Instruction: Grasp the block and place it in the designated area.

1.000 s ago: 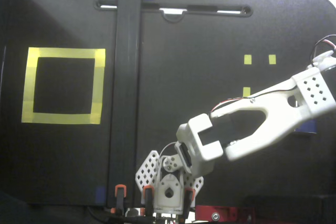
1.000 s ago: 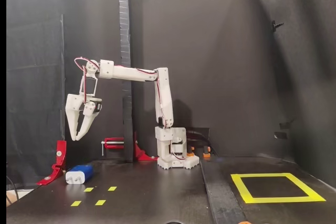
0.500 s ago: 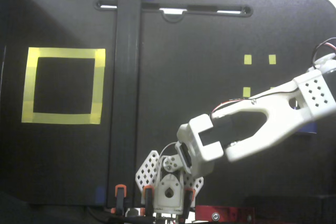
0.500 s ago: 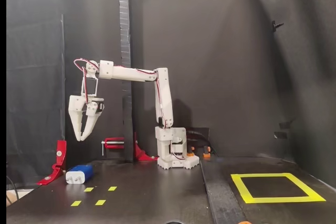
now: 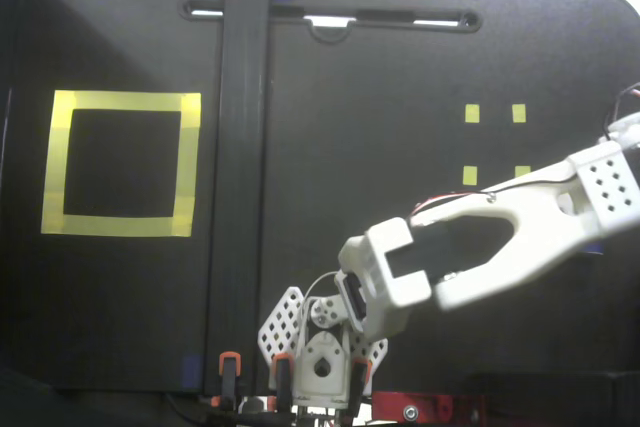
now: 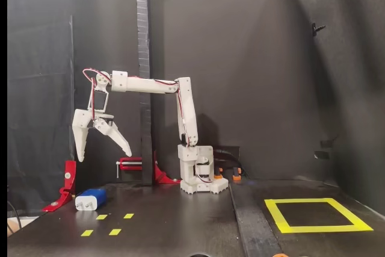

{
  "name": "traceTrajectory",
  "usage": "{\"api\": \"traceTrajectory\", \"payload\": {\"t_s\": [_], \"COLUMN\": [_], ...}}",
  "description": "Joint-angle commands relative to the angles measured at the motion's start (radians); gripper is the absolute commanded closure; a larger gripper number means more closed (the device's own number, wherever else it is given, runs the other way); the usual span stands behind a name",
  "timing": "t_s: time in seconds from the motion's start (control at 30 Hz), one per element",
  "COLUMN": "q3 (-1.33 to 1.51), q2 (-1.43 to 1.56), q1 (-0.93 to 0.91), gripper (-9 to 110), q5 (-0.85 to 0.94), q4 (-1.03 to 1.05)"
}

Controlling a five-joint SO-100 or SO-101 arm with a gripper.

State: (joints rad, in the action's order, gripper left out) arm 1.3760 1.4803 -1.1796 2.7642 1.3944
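The dark-blue block [image 6: 91, 199] lies on its side on the black table at the far left of a fixed view, just behind the four small yellow tape squares. My gripper [image 6: 103, 155] hangs well above it, open and empty, fingers pointing down and spread apart. The designated area, a large yellow tape square, lies at the far right in that view [image 6: 319, 229] and at the left in the top-down fixed view [image 5: 120, 102]. In the top-down view my white arm [image 5: 480, 247] reaches out past the right edge, with the gripper near that edge and the block barely in sight.
Four small yellow tape squares [image 6: 114, 232] lie in front of the block and show in the top-down view [image 5: 470, 175]. Red clamps [image 6: 65, 186] stand left of and behind the block. A raised black strip [image 5: 243, 177] crosses the table between the two sides, beside the arm base [image 6: 201, 179].
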Motion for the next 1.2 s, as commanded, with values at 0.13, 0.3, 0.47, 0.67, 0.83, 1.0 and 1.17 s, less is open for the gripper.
{"api": "traceTrajectory", "payload": {"t_s": [0.13, 0.3, 0.47, 0.67, 0.83, 1.0, 1.17], "q3": [-0.009, 0.138, 0.264, 0.290, 0.293, 0.293, 0.293], "q2": [-0.052, -0.058, -0.087, -0.147, -0.183, -0.209, -0.230], "q1": [-0.011, -0.008, -0.014, -0.028, -0.035, -0.035, -0.034], "gripper": [47, 47, 47, 47, 47, 47, 47], "q5": [0.021, 0.021, 0.021, 0.041, 0.049, 0.052, 0.052], "q4": [-0.021, -0.201, -0.385, -0.465, -0.486, -0.499, -0.505]}}
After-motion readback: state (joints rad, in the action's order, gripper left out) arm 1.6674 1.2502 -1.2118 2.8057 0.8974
